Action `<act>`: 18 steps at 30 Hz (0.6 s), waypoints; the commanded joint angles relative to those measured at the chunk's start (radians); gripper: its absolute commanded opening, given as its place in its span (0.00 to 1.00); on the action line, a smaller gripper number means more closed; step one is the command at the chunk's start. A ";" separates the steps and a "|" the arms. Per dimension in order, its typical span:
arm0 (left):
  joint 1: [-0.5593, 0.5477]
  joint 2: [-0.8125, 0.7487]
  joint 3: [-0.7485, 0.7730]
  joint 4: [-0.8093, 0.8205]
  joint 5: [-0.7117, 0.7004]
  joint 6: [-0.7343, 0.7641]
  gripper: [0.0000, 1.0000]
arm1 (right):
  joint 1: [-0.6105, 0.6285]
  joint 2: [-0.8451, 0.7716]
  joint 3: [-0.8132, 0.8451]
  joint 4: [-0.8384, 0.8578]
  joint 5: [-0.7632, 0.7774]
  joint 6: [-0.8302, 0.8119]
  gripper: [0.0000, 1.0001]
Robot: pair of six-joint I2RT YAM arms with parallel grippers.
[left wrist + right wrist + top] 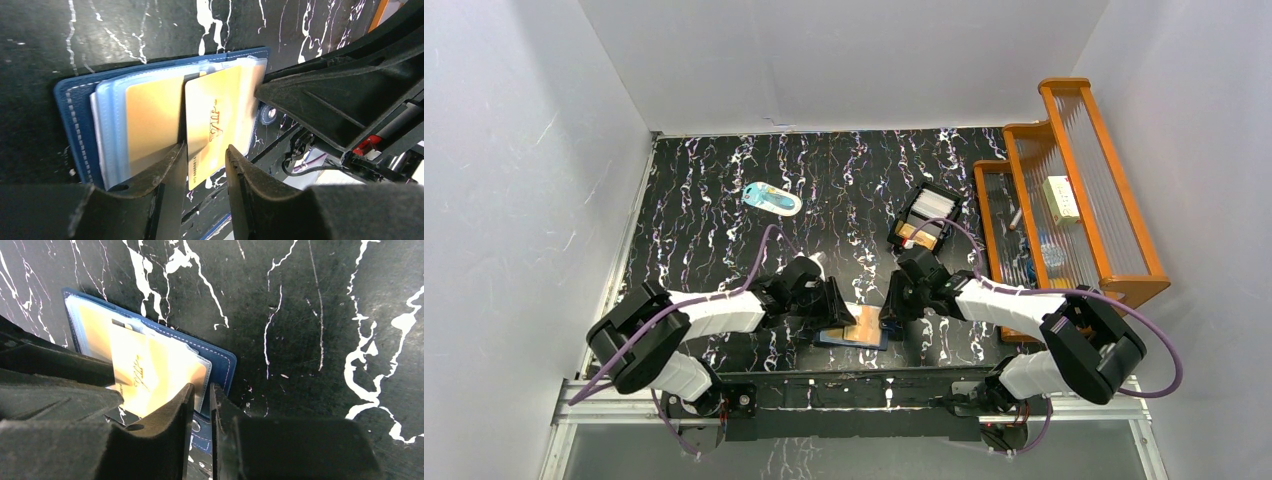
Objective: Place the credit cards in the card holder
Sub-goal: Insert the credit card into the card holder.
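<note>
I see the left arm [719, 312] and right arm [1009, 300] bent low, meeting over the holder [70, 115]. The left fingers [165, 175] stand narrowly apart astride the gold card [212, 115]. The right fingers [175, 415] sit at the holder's edge; I cannot tell whether they grip it.

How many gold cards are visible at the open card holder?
2. One gold card sits inside a clear pocket of the card holder. The VIP gold card is partway into the other clear pocket, its outer end still out between the left fingers. Others may be hidden underneath.

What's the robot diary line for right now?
left fingers open, astride golden card | card partway in card holder | right fingers at holder edge
</note>
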 commanded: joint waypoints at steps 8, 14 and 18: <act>-0.063 0.091 0.114 -0.045 -0.019 0.088 0.33 | 0.002 0.013 -0.057 0.097 0.002 0.023 0.24; -0.081 0.128 0.158 -0.054 -0.030 0.118 0.33 | 0.002 0.011 -0.059 0.107 0.003 0.023 0.24; -0.087 0.121 0.159 -0.054 -0.041 0.126 0.33 | 0.002 0.024 -0.042 0.114 0.002 0.002 0.24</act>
